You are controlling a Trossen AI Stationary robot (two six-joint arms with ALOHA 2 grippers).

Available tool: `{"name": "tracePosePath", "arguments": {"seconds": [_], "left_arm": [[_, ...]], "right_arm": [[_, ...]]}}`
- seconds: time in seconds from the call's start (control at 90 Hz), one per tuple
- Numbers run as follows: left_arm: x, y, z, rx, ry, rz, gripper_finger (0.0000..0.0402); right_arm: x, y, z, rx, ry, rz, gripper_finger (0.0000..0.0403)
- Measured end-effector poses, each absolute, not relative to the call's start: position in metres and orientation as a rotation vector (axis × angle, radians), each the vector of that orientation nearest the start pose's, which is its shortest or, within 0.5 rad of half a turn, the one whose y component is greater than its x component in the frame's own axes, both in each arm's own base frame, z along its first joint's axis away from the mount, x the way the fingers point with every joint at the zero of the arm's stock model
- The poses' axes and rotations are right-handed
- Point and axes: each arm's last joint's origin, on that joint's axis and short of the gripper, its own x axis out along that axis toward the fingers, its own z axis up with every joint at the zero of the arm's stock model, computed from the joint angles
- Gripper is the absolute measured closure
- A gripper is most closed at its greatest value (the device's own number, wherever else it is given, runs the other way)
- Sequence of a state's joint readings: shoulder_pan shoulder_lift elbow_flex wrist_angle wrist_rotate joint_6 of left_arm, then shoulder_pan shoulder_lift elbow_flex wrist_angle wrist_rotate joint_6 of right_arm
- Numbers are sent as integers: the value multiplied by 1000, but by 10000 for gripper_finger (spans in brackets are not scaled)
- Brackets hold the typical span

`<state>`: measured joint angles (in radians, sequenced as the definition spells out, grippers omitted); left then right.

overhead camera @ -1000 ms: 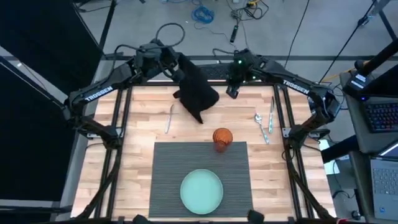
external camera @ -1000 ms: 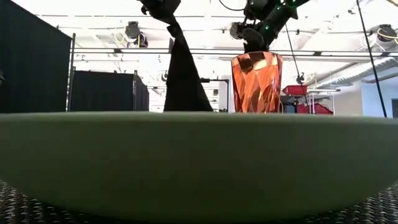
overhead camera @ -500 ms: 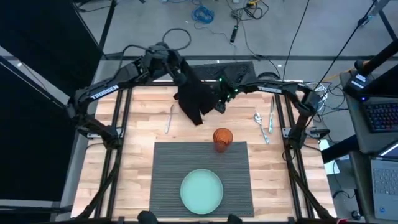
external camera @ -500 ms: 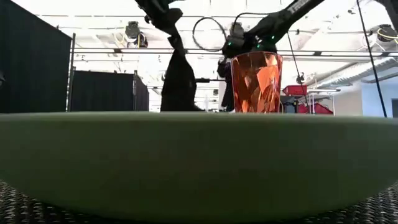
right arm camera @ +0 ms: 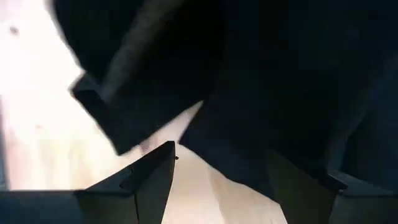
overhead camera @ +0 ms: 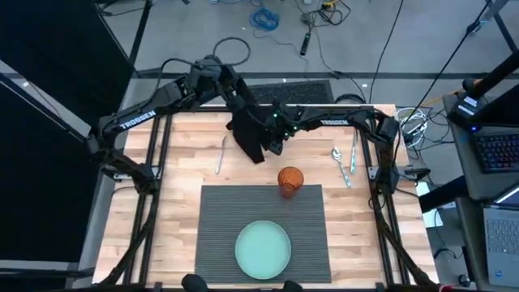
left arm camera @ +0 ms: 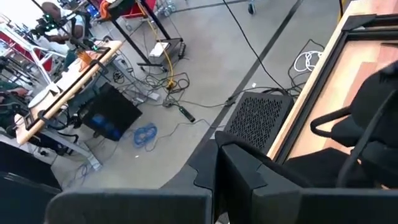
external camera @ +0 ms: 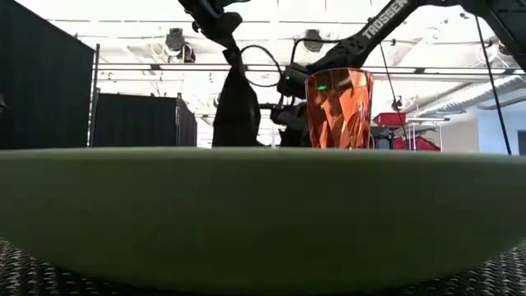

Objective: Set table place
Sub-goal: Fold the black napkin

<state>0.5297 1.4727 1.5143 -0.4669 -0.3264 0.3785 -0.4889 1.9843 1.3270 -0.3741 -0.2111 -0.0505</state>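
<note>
The left end effector (overhead camera: 241, 96) is raised over the far side of the desk (overhead camera: 186, 162), pinching the top of a black cloth napkin (overhead camera: 251, 130) that hangs below it, while the right end effector (overhead camera: 272, 144) reaches in from the right with fingers spread at the napkin's lower edge. The ribbed dark grey placemat (overhead camera: 219, 235) lies flat at the near centre of the desk, carrying a pale green plate (overhead camera: 263, 249) near its front edge and an orange faceted cup (overhead camera: 289, 180) at its far edge. A fork (overhead camera: 220, 152) lies far left of the placemat; a spoon (overhead camera: 340, 165) and knife (overhead camera: 353, 151) lie far right.
</note>
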Motion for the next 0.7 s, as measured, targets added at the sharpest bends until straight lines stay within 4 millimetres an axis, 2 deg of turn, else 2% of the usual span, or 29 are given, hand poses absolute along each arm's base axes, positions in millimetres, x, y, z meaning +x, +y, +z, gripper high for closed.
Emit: {"name": "tracePosePath", "arguments": {"seconds": [0.156,0.4,0.7], "left_arm": [[274,171,397,310,592,747,402],[274,171,397,325,598,743,402],[274,171,397,326,598,742,402]], "right_arm": [[364,-184,150,324,1002,-228,172],[366,-180,150,316,1004,-225,172],[358,-183,144,333,1085,-288,172]]}}
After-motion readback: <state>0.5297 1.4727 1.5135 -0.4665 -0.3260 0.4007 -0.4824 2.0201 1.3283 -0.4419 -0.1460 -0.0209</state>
